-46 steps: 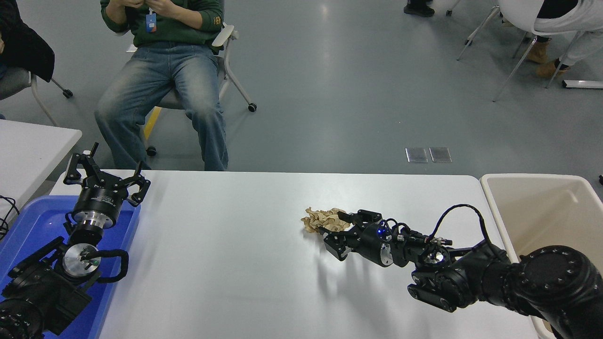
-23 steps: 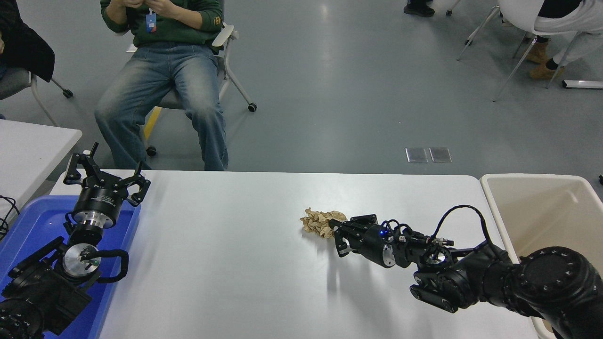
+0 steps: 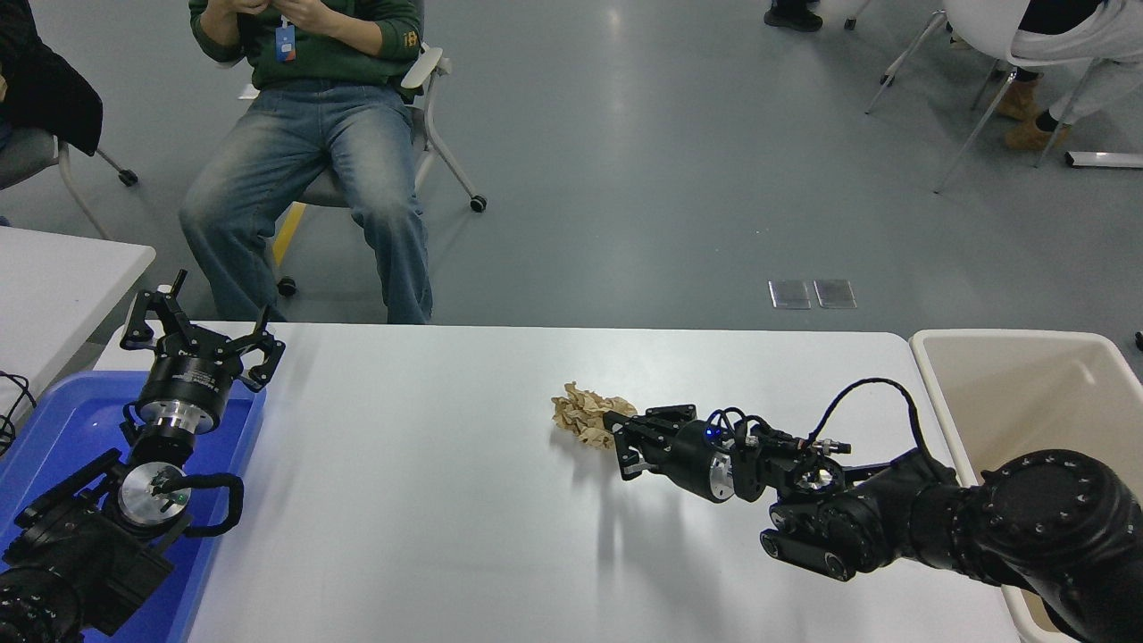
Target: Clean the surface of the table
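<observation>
Right gripper (image 3: 616, 435), mid-frame, is pinched shut on the crumpled brown paper (image 3: 582, 414) over the table surface (image 3: 429, 500): grasp made, next it must carry right to the beige bin (image 3: 1027, 393).

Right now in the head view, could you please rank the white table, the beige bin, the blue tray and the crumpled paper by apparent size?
1. White table
2. Beige bin and blue tray: both cut off by the frame, so unranked
3. Crumpled paper

Matt white table surface (image 3: 429, 500); crumpled brown paper wad (image 3: 580, 415); glossy blue plastic tray (image 3: 62, 420)
</observation>
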Robot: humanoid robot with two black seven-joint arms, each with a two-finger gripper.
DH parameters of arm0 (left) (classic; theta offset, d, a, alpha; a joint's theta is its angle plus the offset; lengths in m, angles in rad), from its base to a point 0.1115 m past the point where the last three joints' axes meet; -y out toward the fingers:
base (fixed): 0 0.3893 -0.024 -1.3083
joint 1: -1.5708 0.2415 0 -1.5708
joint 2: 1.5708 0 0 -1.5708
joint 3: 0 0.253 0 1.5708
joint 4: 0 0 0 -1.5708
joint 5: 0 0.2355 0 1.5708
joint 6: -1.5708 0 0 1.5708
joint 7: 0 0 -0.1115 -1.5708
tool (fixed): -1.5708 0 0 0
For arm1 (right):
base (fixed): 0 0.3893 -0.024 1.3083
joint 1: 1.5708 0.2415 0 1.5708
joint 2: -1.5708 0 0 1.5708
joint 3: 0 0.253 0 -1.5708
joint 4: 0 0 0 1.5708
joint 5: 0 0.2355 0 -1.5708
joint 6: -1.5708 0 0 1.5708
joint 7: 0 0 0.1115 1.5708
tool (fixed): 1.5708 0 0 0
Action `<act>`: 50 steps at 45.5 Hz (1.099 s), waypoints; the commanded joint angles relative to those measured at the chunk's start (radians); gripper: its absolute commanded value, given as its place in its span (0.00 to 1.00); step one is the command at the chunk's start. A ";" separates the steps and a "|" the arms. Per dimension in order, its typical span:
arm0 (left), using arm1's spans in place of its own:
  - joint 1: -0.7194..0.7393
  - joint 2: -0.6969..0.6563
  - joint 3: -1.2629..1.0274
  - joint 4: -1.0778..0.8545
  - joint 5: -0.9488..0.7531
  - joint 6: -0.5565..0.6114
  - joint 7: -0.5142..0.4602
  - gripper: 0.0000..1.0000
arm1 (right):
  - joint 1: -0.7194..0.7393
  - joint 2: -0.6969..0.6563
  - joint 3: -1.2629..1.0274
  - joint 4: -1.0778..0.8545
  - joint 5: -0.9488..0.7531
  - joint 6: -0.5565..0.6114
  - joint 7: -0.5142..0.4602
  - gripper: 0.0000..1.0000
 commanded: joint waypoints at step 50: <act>0.000 0.000 0.001 0.000 0.000 0.000 0.000 1.00 | 0.369 -0.797 0.087 0.895 0.022 0.084 0.095 0.00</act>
